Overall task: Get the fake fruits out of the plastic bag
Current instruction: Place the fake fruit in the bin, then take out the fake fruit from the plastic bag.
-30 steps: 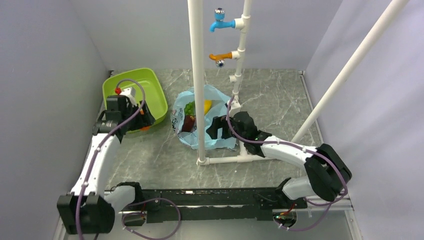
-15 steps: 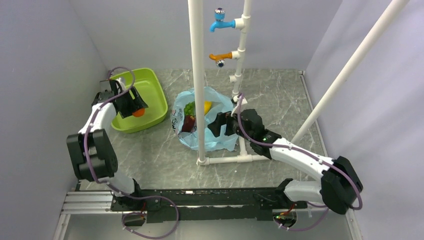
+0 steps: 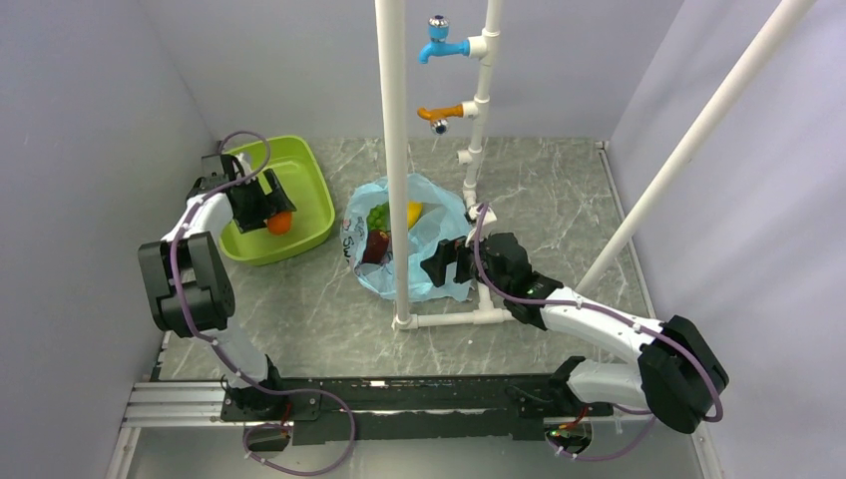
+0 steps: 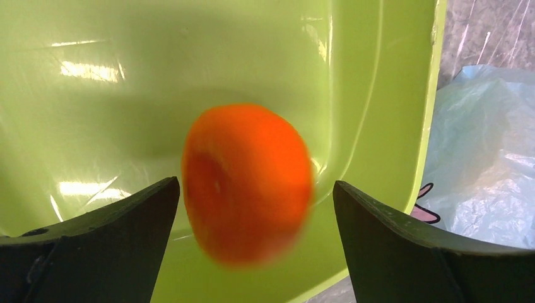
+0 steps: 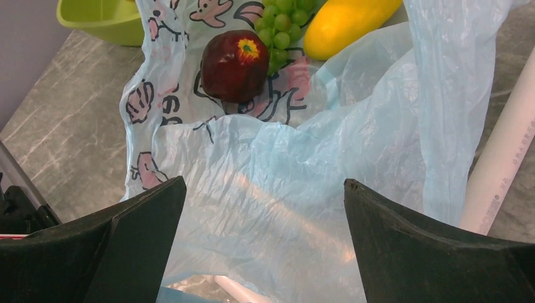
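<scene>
Left wrist: blurred round orange fruit (image 4: 246, 183), loose inside splayed left gripper (image 4: 253, 189); right gripper (image 5: 265, 186) likewise splayed.

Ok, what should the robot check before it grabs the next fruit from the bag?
1. The orange fruit is clear of the open left gripper: ok.
2. The orange fruit rests in the lime-green tray: cannot tell, it looks blurred.
3. The right gripper is open: ok.
4. Fruits showing in the plastic bag: ok, the red fruit, grape bunch and yellow fruit are uncovered.
5. The right gripper is lined up on a fruit: not ok, only bag plastic lies under it.
6. Room beside the white pipe: cannot tell.
</scene>
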Action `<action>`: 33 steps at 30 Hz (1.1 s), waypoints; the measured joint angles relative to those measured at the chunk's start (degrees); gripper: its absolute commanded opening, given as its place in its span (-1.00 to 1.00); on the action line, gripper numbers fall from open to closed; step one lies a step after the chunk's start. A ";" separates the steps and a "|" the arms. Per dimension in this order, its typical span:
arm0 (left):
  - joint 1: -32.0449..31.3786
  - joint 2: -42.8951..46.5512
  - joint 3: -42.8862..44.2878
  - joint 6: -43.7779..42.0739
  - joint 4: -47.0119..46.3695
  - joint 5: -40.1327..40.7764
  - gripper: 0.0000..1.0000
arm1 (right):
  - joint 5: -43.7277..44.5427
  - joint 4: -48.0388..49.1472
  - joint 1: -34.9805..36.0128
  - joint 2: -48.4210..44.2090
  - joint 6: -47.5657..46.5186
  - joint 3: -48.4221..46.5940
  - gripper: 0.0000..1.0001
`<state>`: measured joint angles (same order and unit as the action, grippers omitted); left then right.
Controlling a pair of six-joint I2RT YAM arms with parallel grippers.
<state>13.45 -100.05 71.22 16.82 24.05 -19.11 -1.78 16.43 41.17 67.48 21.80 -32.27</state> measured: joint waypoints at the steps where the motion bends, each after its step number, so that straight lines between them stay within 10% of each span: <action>1: 0.02 0.24 -0.37 0.00 -0.24 0.11 0.99 | 0.00 0.22 0.00 0.00 -0.15 0.00 0.98; 10: 0.02 7.74 -4.28 0.92 2.03 1.40 0.93 | -1.55 0.31 0.00 -0.09 -1.22 -0.02 0.95; 18: -3.98 33.09 -19.15 2.75 3.80 -4.00 0.90 | -3.34 0.79 0.00 2.97 -0.74 -0.52 0.96; 33: -40.26 49.99 -26.43 8.98 4.68 -1.11 0.68 | -1.68 4.07 0.00 6.40 -0.17 0.79 0.95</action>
<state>-26.81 -50.06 44.80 25.80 28.73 -20.23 -3.46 20.49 41.17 73.89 21.63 -31.48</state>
